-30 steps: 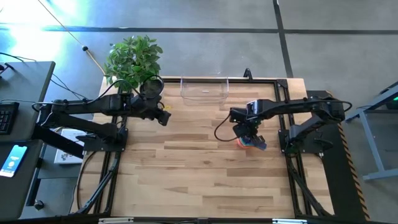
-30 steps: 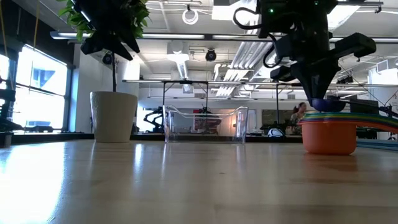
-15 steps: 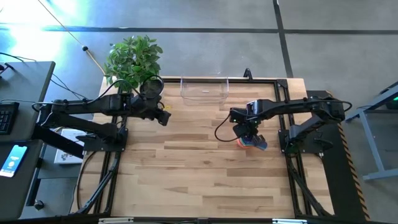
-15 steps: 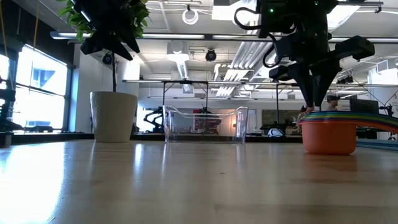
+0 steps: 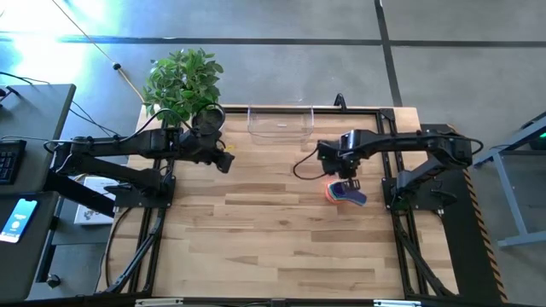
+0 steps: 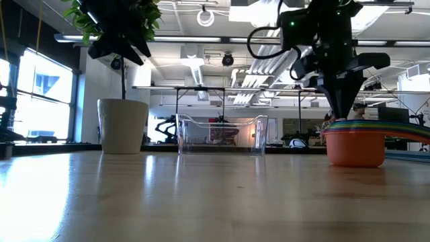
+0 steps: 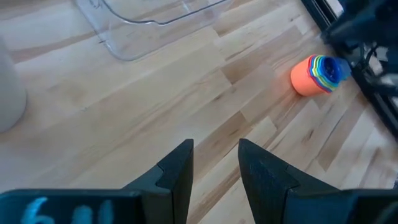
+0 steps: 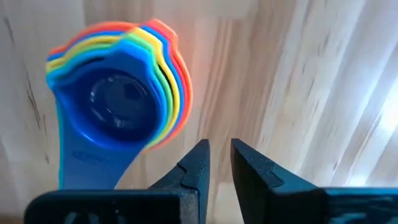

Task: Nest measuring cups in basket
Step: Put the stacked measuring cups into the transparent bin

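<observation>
right gripper (image 5: 343,173) hangs right of frame centre in the high view, just above the stacked measuring cups (image 5: 345,193), its fingers (image 8: 198,163) slightly parted and holding nothing. cups sit nested on the worktop (image 5: 273,247). basket (image 5: 280,123) stands at the upper centre, well apart. left gripper (image 5: 223,159), open, waits beside the plant pot (image 6: 123,126).

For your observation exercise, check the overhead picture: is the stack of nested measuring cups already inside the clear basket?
No. The stack of measuring cups sits on the bare wooden table, well apart from the clear basket at the table's far edge.
</observation>
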Robot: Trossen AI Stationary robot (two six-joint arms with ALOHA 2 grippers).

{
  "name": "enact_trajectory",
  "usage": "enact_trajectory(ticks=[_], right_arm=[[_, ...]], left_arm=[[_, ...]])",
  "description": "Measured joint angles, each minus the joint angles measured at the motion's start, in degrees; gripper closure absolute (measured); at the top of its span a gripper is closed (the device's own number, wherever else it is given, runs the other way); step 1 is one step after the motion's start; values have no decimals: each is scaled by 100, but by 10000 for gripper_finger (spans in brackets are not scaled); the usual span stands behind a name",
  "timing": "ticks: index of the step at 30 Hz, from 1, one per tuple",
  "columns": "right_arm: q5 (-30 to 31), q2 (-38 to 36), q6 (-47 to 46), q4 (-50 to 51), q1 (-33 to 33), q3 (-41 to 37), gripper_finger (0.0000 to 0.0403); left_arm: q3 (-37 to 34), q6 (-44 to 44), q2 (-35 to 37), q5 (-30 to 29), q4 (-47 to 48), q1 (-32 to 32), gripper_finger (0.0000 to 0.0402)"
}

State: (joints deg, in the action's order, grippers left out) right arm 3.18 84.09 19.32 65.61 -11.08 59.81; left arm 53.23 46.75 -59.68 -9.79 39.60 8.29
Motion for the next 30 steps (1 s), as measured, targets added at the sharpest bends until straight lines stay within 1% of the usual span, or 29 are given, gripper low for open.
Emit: enact_trajectory(ticks=[7,14,19,21,24,27,30], right_arm=[[-22,2,-1027,127,-329,0,345],[-46,2,-1821,124,-364,0,345],[-64,-2,-2696,163,-362,0,345],[-116,-13,-3022,196,-359,15,345],[-277,-15,-3294,424,-351,174,345],[-297,-15,-3556,635,-351,395,345],[-267,-17,-3830,740,-351,628,345]], left_arm=[[0,-712,54,-24,-83,-47,284],[-1,-1258,571,-154,-130,-52,284],[-25,-1694,969,-208,-155,-67,284],[-224,-1799,1193,-304,-381,-115,284],[-864,-1854,1636,-413,-892,-214,284],[-1589,-2013,2134,-343,-1695,-323,284],[-2120,-2293,2598,-230,-2375,-405,284]])
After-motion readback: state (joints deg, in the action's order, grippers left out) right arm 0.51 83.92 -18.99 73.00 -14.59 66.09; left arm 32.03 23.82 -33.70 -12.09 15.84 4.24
